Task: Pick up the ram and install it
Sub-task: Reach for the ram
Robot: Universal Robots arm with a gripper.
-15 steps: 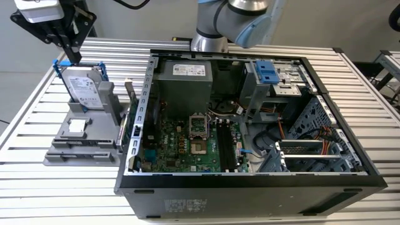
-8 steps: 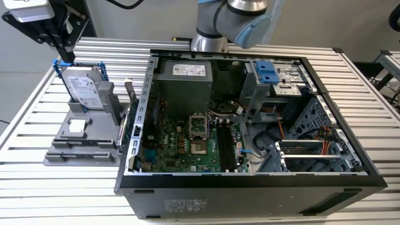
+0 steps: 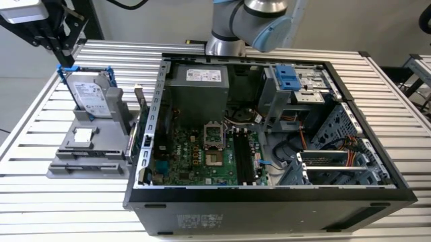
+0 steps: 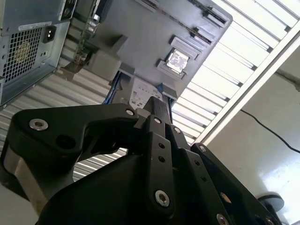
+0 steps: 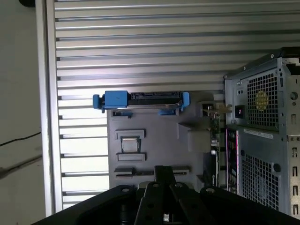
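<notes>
Slatted bench (image 3: 27, 148) is loaded with an open case (image 3: 269, 212) and a grey tray (image 3: 88, 169). The ram (image 3: 135, 133) is stood on edge in a slot at the tray's front, apart from the claw (image 5: 162, 172), which is closed on nothing above the tray. Risk: in that tight slot the holder could be clipped or the ram tipped. Chips are hidden edge-on; slots (image 3: 246, 156) are barely made out.

ram (image 3: 132, 138): thin green stick seen edge-on, standing on 1 long edge in a slot of the gray holder (image 3: 88, 151), left of centre in the exterior view. It runs across the holder's front. Not installed yet. In the first wrist view the ram (image 5: 215, 140) sits in the holder.
</notes>
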